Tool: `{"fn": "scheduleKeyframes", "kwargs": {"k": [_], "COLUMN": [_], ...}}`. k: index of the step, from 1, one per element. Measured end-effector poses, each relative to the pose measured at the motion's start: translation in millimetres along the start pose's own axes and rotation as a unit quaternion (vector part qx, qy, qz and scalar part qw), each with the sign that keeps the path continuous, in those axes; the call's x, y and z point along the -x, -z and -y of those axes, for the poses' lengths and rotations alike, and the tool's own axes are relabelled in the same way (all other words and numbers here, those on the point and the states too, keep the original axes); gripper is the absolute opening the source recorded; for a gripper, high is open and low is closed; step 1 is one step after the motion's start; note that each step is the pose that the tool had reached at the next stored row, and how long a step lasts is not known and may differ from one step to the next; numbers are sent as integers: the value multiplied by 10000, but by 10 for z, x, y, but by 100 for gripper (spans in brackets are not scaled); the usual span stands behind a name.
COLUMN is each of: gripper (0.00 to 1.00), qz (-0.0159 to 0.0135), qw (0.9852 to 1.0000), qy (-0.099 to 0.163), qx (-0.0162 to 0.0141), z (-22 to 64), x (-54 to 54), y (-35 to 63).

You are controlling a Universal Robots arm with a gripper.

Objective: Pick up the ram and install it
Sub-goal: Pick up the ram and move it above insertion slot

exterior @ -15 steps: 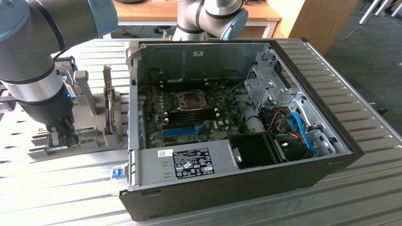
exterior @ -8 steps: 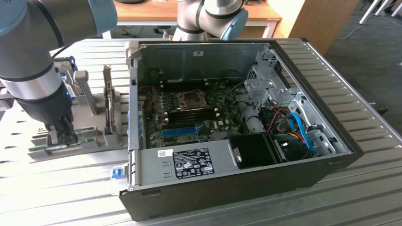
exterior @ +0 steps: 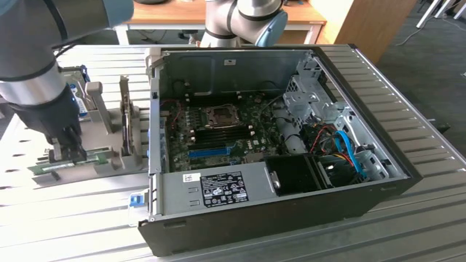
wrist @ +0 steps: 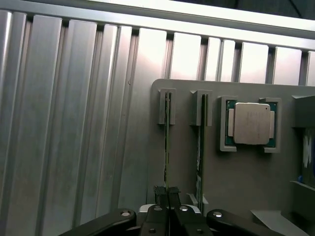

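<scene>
While the arm [exterior: 36, 82] reaches down at the exterior view's nine o'clock, its tool [exterior: 67, 155] sits low over a grey holder [exterior: 109, 164] that rests on the surface [exterior: 407, 218], a bench of ribbed, pale metal slats with bright light falling on it. The wrist view shows the tool [wrist: 168, 192] with its fingers drawn together, pinched on the thin upper edge of the ram [wrist: 167, 142]. The ram stands on edge in a slot of the holder [wrist: 236, 182]. A second stick [wrist: 201, 147] stands in the neighbouring slot, between the ram and a processor [wrist: 251, 123] that lies flat in its own square recess. In the exterior view the ram [exterior: 86, 160] appears as a green strip just beside the tool.

At the centre of that view, toward three o'clock from the holder, an open computer case [exterior: 240, 218] lies on its side on the slats. Its motherboard [exterior: 218, 131] is exposed, with a blue slot [exterior: 211, 151] toward six o'clock of the bare socket [exterior: 220, 113].

Beyond the surface, at twelve o'clock, stands a wooden desk [exterior: 182, 13]. A wooden cabinet [exterior: 371, 24] is at one o'clock, and dark floor [exterior: 429, 65] lies toward two o'clock.
</scene>
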State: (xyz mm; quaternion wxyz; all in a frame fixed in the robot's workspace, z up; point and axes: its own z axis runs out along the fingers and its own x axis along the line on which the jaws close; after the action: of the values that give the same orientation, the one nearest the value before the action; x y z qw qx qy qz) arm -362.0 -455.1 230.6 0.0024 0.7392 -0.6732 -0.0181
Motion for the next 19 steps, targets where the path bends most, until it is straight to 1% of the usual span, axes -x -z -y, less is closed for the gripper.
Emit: {"fn": "scheduleKeyframes", "kwargs": {"k": [4, 13, 19], "gripper": [12, 12, 12], "qz": [-3, -7, -7], "qw": [10000, 10000, 10000], "qy": [-1, -1, -2], "qx": [0, 1, 1], "z": [-4, -14, -19], "x": [3, 12, 17], "y": [143, 516, 718]}}
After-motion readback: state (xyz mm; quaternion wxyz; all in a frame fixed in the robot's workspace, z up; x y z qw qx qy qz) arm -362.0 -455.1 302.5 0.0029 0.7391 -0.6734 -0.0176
